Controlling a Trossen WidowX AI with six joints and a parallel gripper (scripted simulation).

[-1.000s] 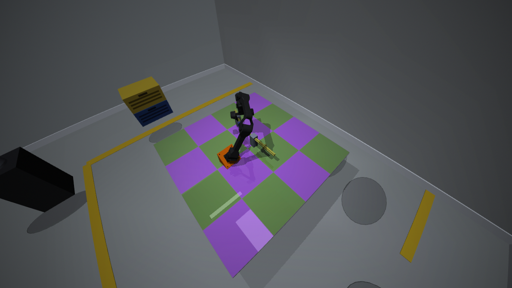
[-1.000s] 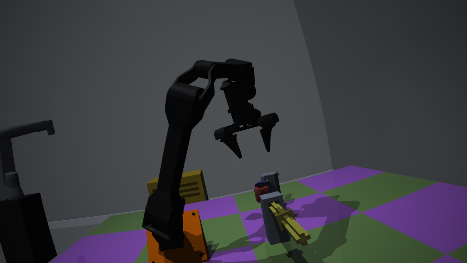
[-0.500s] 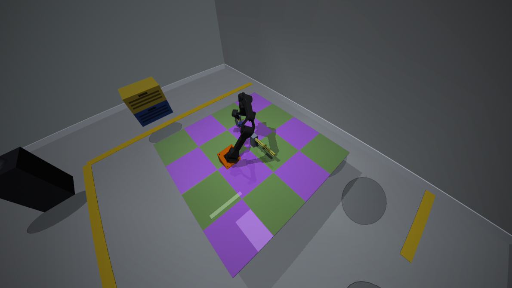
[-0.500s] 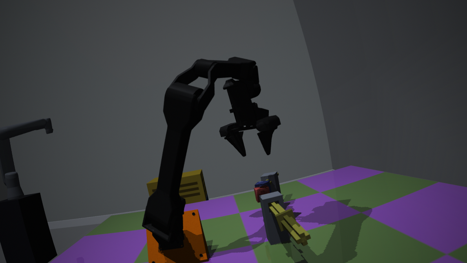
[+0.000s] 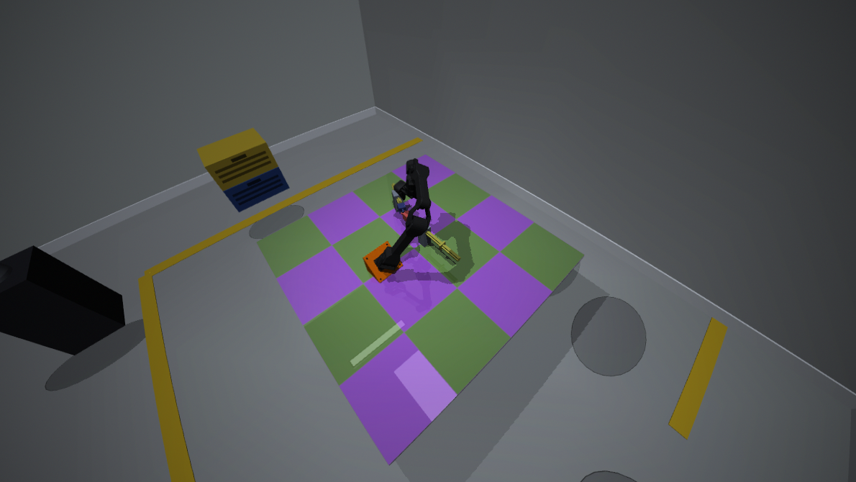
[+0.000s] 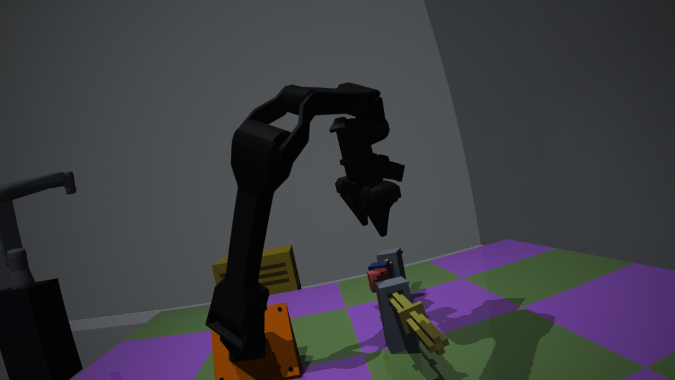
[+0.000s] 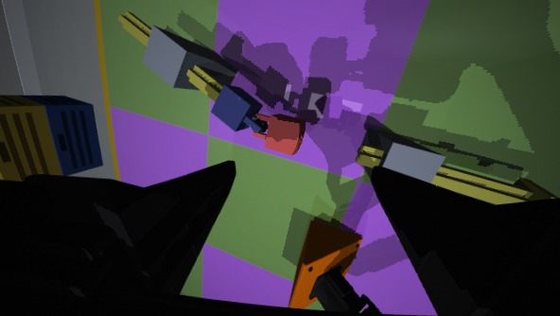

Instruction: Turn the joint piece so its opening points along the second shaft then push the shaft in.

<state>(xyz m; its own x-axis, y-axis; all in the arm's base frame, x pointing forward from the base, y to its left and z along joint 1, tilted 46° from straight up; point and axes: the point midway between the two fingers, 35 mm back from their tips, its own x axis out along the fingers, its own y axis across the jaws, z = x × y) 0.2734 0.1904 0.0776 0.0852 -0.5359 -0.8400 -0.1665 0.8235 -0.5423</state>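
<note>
The red joint piece (image 7: pixel 284 134) (image 6: pixel 372 279) is hinged on the blue fork (image 7: pixel 234 108) of the first yellow shaft (image 7: pixel 204 83), which runs through the far grey block (image 7: pixel 165 56). Seen from above, the red piece points roughly along the second yellow shaft (image 7: pixel 482 184) (image 5: pixel 444 246); its opening is hidden. That shaft passes through the near grey block (image 7: pixel 413 162) (image 6: pixel 392 323). Its inner end (image 7: pixel 370 155) sticks out of the block, with a gap to the red piece. My gripper (image 7: pixel 302 169) (image 6: pixel 374 230) is open and empty, above both blocks, touching nothing.
The orange base plate (image 7: pixel 326 253) (image 5: pixel 369 262) stands beside the two blocks on the purple and green checkered mat (image 5: pixel 419 299). A yellow and blue box (image 5: pixel 242 170) is beyond the mat. A black pedestal (image 6: pixel 39 325) carrying another grey arm (image 6: pixel 35 186) is at the left.
</note>
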